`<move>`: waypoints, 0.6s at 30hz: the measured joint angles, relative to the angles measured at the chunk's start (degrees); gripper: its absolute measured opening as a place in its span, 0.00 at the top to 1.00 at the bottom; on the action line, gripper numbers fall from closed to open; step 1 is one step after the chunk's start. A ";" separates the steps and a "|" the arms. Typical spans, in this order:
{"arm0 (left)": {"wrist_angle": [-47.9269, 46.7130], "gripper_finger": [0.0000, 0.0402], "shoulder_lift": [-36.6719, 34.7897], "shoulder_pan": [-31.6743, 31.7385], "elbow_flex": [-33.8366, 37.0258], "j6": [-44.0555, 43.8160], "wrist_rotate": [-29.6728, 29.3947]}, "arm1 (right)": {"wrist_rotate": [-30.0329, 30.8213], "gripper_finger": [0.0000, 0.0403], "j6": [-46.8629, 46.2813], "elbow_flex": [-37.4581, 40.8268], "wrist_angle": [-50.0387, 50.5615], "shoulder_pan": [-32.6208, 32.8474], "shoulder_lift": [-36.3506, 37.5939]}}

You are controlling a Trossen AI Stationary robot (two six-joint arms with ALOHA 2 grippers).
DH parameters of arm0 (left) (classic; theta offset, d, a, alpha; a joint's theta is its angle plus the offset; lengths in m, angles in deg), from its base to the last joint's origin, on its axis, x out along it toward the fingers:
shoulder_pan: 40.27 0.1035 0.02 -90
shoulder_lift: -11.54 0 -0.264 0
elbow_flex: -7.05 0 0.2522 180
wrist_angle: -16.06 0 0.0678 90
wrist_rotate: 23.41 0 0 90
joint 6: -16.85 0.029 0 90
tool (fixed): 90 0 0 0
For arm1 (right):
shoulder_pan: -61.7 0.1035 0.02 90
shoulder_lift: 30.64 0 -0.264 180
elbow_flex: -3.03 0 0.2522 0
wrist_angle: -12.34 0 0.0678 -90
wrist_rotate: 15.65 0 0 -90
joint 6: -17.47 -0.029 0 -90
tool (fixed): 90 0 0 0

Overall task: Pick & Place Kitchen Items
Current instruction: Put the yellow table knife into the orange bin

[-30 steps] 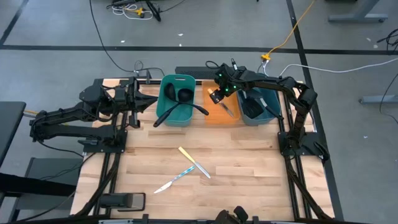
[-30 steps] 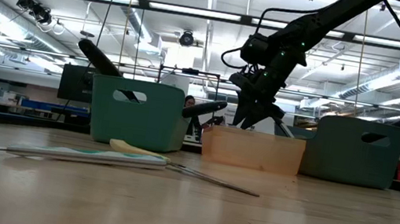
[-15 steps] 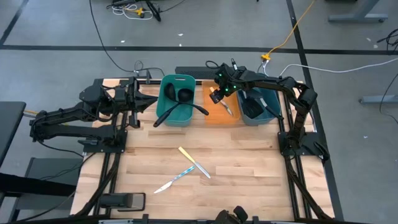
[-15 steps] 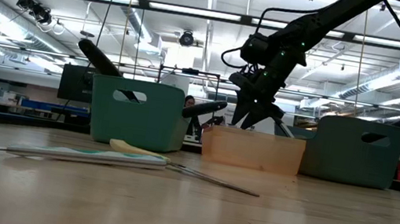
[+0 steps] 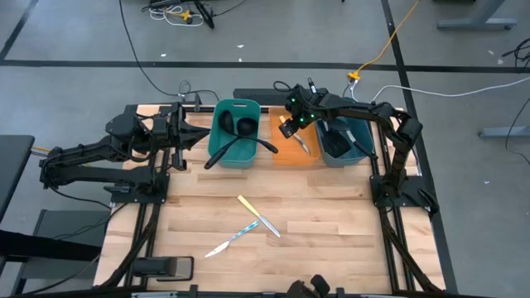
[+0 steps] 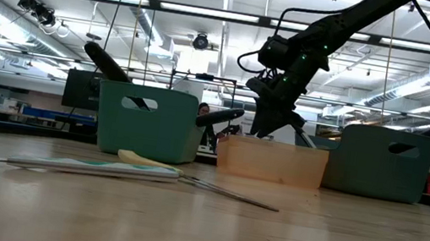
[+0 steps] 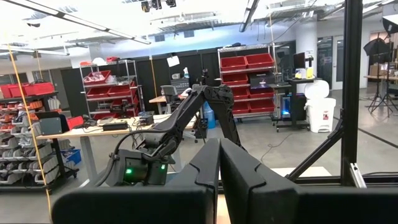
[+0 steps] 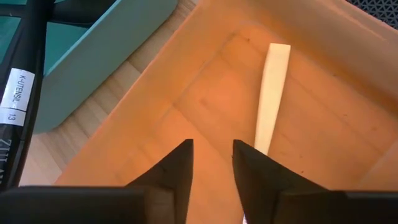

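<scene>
Orange tray [image 5: 286, 154]: sits between the two teal bins at the table's far edge; a knife with a pale yellow handle [image 8: 269, 99] lies on its floor, long axis running diagonally in the high view, handle toward the far left corner, blade toward the near right.
Right gripper [image 5: 289, 127]: hangs over the far left part of the orange tray; in the right wrist view its two dark fingers [image 8: 173, 171] stand a narrow gap apart with only tray floor between them, the pale handle just beside one finger, clamped on nothing.
Left gripper [image 5: 179, 136]: waits at the table's left side, beside the left teal bin [image 5: 233, 108]; in the left wrist view its fingers [image 7: 205, 167] are pressed together, empty.
Left bin contents: two black ladles, handles leaning out over the near rim, one toward the near left, one toward the orange tray.
Right teal bin [image 5: 361, 130]: holds black utensils [image 5: 335, 142], a handle slanting toward its near right corner.
Table front: a yellow-handled knife [image 5: 257, 214] lies diagonally, handle far left, blade near right; a light-blue-handled knife [image 5: 233, 238] crosses just beside it, blade pointing near left, handle far right.
</scene>
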 joint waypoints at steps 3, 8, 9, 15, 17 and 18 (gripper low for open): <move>0.00 0.96 0.00 -0.01 0.00 -0.04 0.00 | -0.02 0.78 -0.06 0.00 0.01 0.24 0.02; 0.00 0.96 0.00 0.00 0.00 -0.07 0.02 | 0.00 0.88 -0.12 0.02 0.01 0.74 0.02; 0.00 0.96 0.00 -0.02 0.00 -0.09 0.02 | -0.06 0.89 -0.17 0.02 0.01 0.79 0.02; 0.00 0.96 0.00 0.00 0.00 -0.11 0.04 | -0.11 0.98 -0.20 0.02 0.03 0.79 0.02; 0.00 0.96 0.00 0.00 0.01 -0.13 0.21 | -0.11 0.99 -0.19 0.02 0.04 0.79 0.02; 0.00 0.96 0.00 -0.01 0.00 -0.11 0.22 | -0.11 0.99 -0.19 0.02 0.04 0.79 0.02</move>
